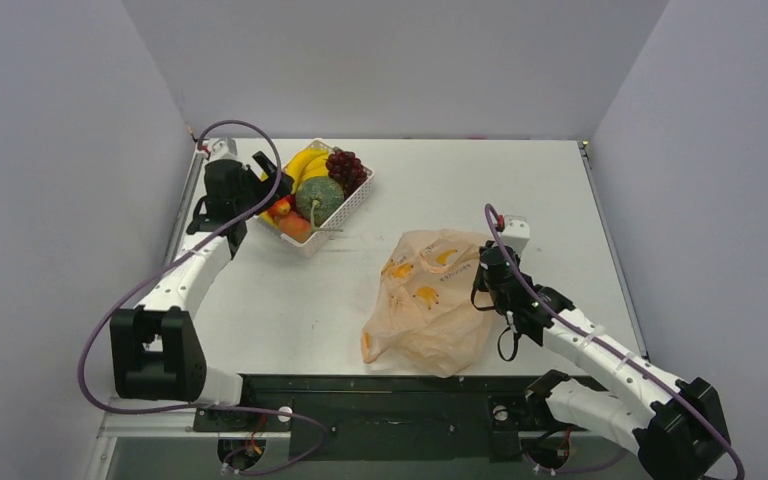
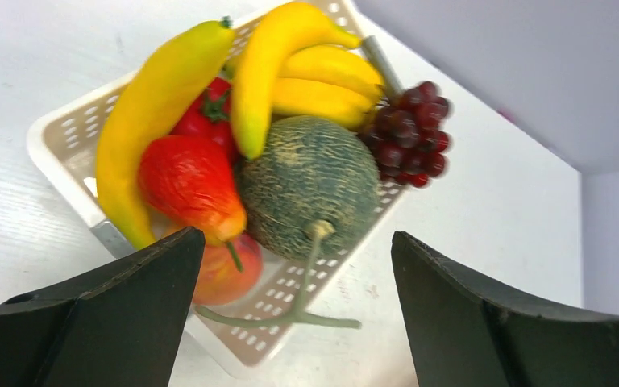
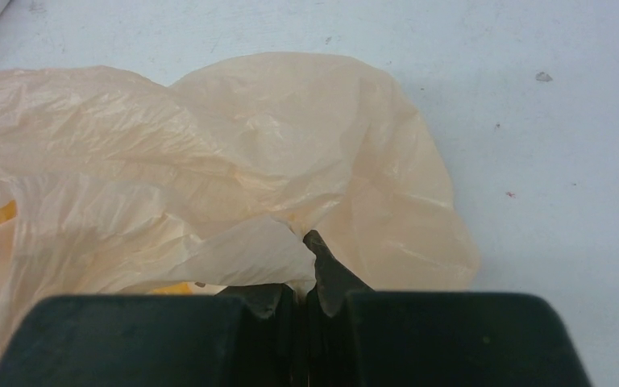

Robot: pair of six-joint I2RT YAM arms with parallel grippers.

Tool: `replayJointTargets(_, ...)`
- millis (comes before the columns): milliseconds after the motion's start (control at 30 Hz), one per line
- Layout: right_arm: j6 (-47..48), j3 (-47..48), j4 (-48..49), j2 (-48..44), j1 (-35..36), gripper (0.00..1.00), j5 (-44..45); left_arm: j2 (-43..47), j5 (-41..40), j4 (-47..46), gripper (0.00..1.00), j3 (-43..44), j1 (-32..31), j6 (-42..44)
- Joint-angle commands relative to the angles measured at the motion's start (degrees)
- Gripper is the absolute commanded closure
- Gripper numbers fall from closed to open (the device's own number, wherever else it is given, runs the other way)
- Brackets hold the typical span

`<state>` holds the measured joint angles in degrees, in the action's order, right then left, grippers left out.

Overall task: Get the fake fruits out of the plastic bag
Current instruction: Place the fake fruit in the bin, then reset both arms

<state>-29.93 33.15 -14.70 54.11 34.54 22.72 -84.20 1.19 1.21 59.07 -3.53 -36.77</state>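
Left fingers [image 2: 121,314] are standing wide apart, holding nothing, hovering just over the white latticed plastic basket [image 2: 48,137] near the table's far-left corner. Sitting in it: dark green stemmed melon [image 2: 310,181], yellow bananas [image 2: 306,72], dark purple grape bunch [image 2: 411,129], long yellow fruit [image 2: 145,113], glossy red fruit [image 2: 185,177]. Right fingers [image 3: 169,339] are clamping a fold of the thin translucent pale-orange plastic bag [image 1: 430,300], which is lying crumpled by the near edge, right of centre.
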Motion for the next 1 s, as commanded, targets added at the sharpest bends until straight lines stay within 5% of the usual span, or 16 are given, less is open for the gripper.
replayJointTargets(0, -1.3, 6.3, -2.9, 3.1, -1.2, 1.00, 2.5, 7.3, 8.0, 3.3, 0.15, -1.1, 0.2, 0.1)
replayJointTargets(67, -1.5, 8.3, -5.1, 4.6, -1.5, 0.91, 2.8, 10.6, 11.3, 4.1, 0.15, -2.6, 0.0, 0.3)
replayJointTargets(167, -1.9, 11.0, -9.1, 5.6, -1.7, 0.61, 3.6, 16.0, 15.6, 8.0, 0.15, -3.7, -0.4, 2.6)
replayJointTargets(367, -0.4, 15.0, -12.9, 2.6, -1.8, 0.36, 3.1, 25.6, 17.5, 17.0, 0.14, -4.8, -1.7, 7.4)
replayJointTargets(633, 1.8, 21.0, -20.1, -3.8, -1.9, 0.21, 1.9, 35.1, 18.0, 24.2, 0.14, -0.4, -1.7, 11.2)
replayJointTargets(967, 4.9, 26.1, -27.0, -23.0, -1.8, 0.07, 8.2, 42.6, 15.2, 23.5, 0.12, 7.5, -1.6, 11.8)
